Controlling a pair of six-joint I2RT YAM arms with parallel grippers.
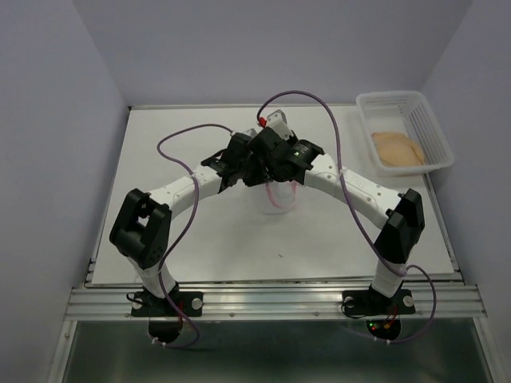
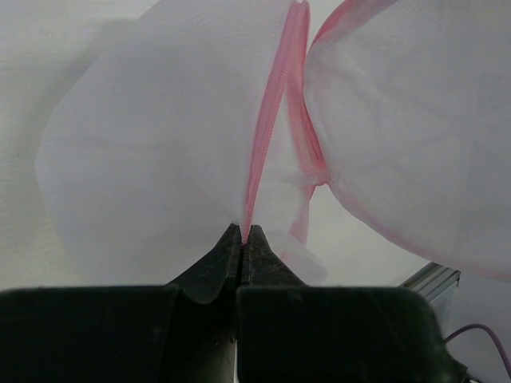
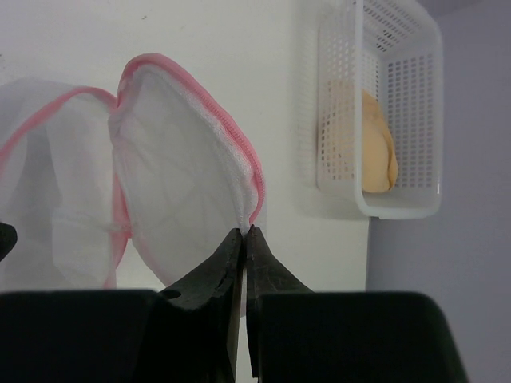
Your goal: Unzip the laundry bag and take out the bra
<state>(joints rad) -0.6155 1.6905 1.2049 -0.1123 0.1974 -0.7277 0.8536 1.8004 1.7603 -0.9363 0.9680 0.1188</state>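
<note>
Above the middle of the table (image 1: 200, 239), the left gripper (image 2: 243, 233) and the right gripper (image 3: 246, 231) were each clenched on the pink zipper rim (image 2: 267, 120) of a different half of the spread-open laundry bag (image 1: 279, 195), while the bra (image 1: 398, 148) lay in the white basket (image 1: 435, 128) at the far right.
</note>
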